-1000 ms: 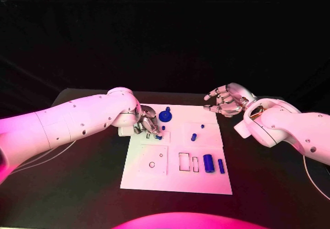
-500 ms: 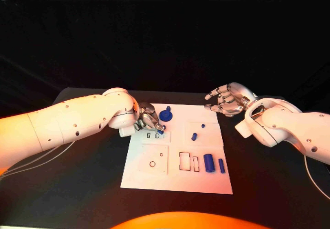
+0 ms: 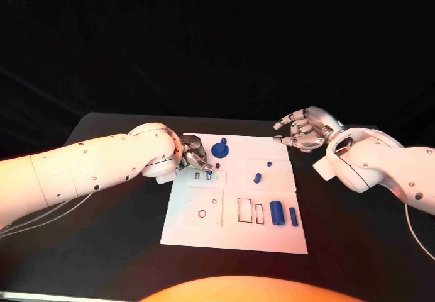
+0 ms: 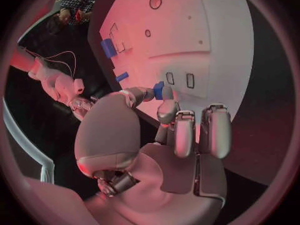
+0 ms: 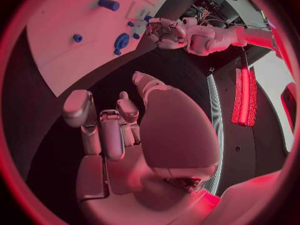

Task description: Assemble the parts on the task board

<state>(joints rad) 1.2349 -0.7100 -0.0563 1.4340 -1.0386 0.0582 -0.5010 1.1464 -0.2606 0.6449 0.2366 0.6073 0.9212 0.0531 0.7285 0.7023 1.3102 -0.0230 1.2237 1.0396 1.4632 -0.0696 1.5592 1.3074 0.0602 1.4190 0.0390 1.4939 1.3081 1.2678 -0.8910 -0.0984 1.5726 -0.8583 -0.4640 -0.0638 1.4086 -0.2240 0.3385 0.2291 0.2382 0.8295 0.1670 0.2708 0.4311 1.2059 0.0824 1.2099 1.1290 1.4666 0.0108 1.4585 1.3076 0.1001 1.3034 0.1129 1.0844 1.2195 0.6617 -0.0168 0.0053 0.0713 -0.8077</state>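
The white task board (image 3: 231, 231) lies in the middle of the black table. My left hand (image 3: 194, 156) hovers over its far left corner and pinches a small blue part (image 3: 215, 165) (image 4: 158, 90) between thumb and a finger, just beyond two small slots (image 3: 203, 177). A blue round piece with a knob (image 3: 220, 150) (image 5: 120, 41) stands beside that hand. Two small blue pegs (image 3: 258, 178) sit mid-board, and two blue cylinders (image 3: 275, 211) lie near the right edge. My right hand (image 3: 305, 129) (image 5: 125, 130) hangs off the far right corner, fingers loosely bent, holding nothing.
Rectangular outlines (image 3: 244, 211) and a small ring hole (image 3: 201, 214) mark the board's near half. Black table (image 3: 109, 239) surrounds the board on all sides. My right forearm (image 3: 381, 167) lies along the table's right side.
My left hand has moved only a little and is just beyond the two small slots, the small blue part still in its fingertips. The right hand has barely moved.
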